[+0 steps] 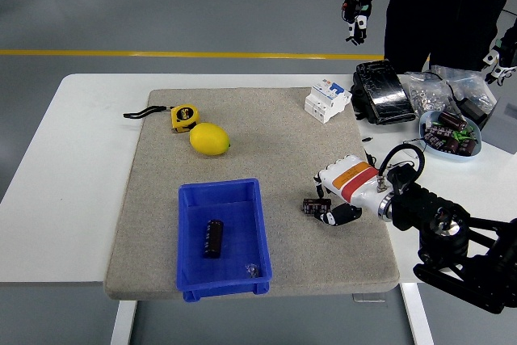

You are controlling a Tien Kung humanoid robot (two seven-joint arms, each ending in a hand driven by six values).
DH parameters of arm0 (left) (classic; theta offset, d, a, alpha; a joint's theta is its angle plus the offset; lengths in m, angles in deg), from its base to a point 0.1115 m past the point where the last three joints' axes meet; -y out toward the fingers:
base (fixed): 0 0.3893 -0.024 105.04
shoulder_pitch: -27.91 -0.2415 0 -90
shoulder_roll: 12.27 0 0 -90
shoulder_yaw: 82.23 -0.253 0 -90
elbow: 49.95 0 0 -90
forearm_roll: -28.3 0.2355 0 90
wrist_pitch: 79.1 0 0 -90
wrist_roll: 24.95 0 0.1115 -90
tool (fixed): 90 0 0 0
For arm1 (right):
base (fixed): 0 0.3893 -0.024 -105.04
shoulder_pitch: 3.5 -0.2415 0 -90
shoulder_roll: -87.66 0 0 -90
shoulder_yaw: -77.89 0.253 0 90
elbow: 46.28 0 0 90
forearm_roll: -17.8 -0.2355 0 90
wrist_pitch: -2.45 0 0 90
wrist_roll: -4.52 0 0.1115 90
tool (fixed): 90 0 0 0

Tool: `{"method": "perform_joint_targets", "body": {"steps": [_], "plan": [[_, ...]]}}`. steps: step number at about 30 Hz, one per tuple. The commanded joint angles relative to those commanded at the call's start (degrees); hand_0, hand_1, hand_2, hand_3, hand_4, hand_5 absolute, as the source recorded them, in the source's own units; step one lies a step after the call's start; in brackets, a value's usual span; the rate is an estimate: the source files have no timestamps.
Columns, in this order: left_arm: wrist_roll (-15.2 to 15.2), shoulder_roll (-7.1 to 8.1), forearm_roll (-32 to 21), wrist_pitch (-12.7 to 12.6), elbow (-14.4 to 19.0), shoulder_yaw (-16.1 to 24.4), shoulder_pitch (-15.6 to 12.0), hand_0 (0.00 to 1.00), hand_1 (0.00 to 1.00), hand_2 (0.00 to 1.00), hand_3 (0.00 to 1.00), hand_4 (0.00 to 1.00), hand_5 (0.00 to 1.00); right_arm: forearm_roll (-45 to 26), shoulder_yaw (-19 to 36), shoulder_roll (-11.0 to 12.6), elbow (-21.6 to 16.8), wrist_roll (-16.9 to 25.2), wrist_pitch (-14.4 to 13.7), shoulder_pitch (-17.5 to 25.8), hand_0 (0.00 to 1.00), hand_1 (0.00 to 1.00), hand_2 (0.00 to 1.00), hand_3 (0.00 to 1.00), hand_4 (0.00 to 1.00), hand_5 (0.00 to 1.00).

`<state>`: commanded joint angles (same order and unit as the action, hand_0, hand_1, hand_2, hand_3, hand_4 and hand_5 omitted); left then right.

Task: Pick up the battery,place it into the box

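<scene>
A small dark cylindrical battery [310, 206] lies on the grey mat [266, 143] at the fingertips of my right hand [325, 204]. The white hand with its orange band reaches in from the right, and its fingers and thumb curl around the battery. The blue box [188, 236] stands on the mat's near edge, to the left of the hand. Inside it lies another dark battery [212, 237] and a small clear item [251, 267]. My left arm is out of view.
A lemon [210, 139] and a yellow tape measure [183, 117] lie at the mat's far left. A white circuit breaker [327, 100], a black packet [381, 92], plastic bags [436, 90] and a bowl of batteries [450, 136] sit at the far right. A person stands behind, gloved hands hanging down.
</scene>
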<state>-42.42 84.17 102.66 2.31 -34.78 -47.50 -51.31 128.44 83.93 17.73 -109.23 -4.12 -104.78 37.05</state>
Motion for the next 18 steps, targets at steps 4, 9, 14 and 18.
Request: {"method": "perform_joint_targets", "body": {"steps": [4, 9, 14, 18], "plan": [[0.0, 0.0, 0.1, 0.1, 0.0, 0.0, 0.0, 0.645, 0.643, 0.65, 0.576, 0.623, 0.577, -0.6, 0.0, 0.0, 0.0, 0.1, 0.1, 0.1, 0.21, 0.384, 0.435, 0.445, 0.726, 0.378], [0.0, 0.02, 0.2, 0.1, 0.0, 0.1, 0.0, 0.645, 0.643, 0.651, 0.577, 0.623, 0.576, -0.6, 0.1, 0.1, -0.5, 0.1, 0.1, 0.0, 0.202, 0.368, 0.428, 0.436, 0.709, 0.374], [0.0, 0.06, 0.4, 0.2, 0.0, 0.2, 0.0, 0.645, 0.643, 0.648, 0.577, 0.623, 0.577, -0.2, 0.7, 0.7, -1.7, 0.0, 0.2, -0.2, 0.197, 0.365, 0.423, 0.435, 0.708, 0.38], [-0.1, 0.1, 0.6, 0.3, 0.0, 0.3, -0.1, 0.645, 0.643, 0.648, 0.577, 0.623, 0.577, 0.3, 1.3, 1.2, -2.8, -0.1, 0.3, -0.3, 0.197, 0.365, 0.423, 0.435, 0.708, 0.38]]}}
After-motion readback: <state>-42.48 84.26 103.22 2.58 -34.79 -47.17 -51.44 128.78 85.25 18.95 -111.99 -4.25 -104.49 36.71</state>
